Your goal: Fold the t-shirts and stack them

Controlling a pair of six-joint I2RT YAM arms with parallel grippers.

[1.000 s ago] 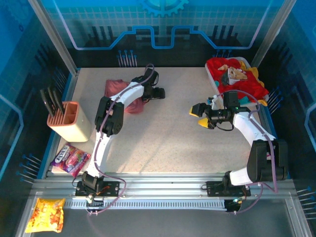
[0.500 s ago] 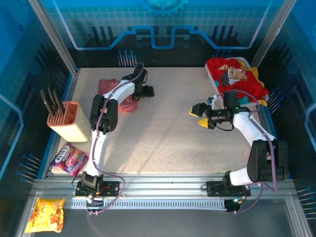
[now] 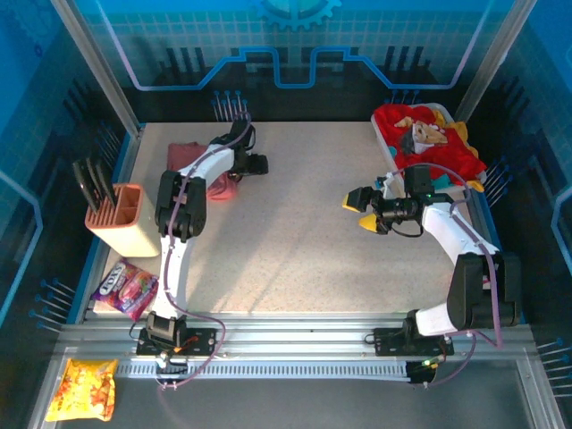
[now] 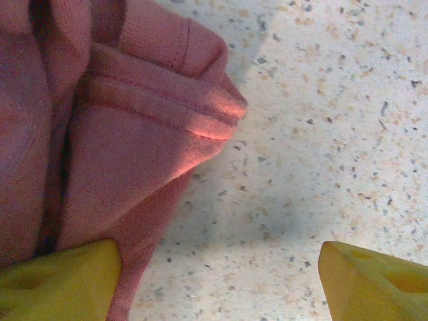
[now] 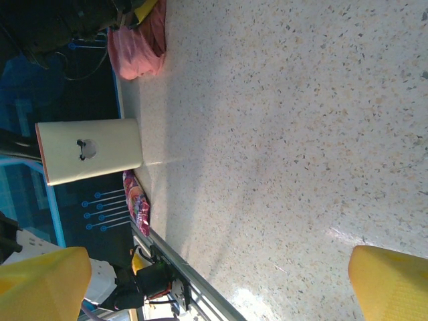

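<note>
One dusty-pink cloth t-shirt [image 3: 181, 155], one white plastic tray [image 3: 390, 150] of tangled red-yellow shirts [image 3: 440, 150], one beige knife block [image 3: 125, 223], two printed plastic snack bags [image 3: 130, 288] [image 3: 82, 389], two white robot arms [image 3: 183, 210] [image 3: 456, 234].

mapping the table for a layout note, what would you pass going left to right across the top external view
knife block → pink shirt → left end effector → right end effector → red shirt
</note>
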